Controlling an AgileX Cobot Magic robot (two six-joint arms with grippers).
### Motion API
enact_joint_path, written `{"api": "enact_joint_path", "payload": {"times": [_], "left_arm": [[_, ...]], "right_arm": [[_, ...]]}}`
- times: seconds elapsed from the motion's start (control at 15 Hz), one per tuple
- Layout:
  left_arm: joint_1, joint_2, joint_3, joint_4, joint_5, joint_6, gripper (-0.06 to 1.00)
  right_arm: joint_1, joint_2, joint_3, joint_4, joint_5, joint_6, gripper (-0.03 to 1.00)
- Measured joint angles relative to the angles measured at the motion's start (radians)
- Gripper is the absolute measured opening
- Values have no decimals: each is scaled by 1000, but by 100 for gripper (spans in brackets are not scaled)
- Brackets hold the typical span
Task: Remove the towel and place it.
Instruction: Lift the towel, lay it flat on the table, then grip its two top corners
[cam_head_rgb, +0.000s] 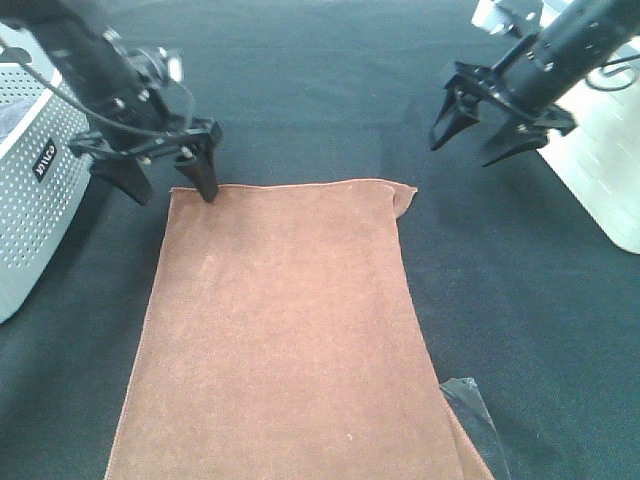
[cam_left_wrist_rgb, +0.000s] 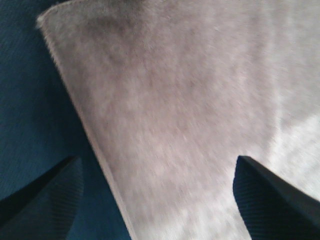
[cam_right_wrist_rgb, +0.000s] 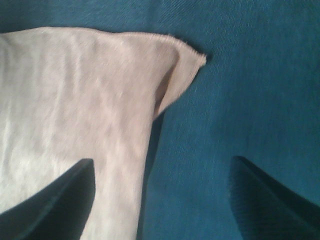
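Towel (cam_head_rgb: 285, 320) is lying spread out flat on the black table cloth (cam_head_rgb: 520, 300) near the grey basket (cam_head_rgb: 30, 210), left gripper (cam_head_rgb: 175, 192) wide open straddling its far left corner without gripping anything, right gripper (cam_head_rgb: 463, 153) equally open and empty, off beyond the slightly curled far right corner.
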Motion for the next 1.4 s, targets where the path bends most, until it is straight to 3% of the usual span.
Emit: {"api": "enact_joint_path", "payload": {"times": [0.27,0.47,0.8,1.13,1.4], "left_arm": [[69,101,-82,-7,49,26,77],[97,110,-84,-13,21,65,77],[102,152,-90,-33,-32,93,77],[103,205,-114,-106,-63,139,77],[104,205,-114,-108,-62,144,76]], "right_arm": [[0,132,-74,75,22,-60,70],[0,205,-110,87,10,-72,70],[0,298,-166,126,7,-90,70],[0,346,-194,224,-44,-157,70],[0,362,-226,221,-83,-157,70]]}}
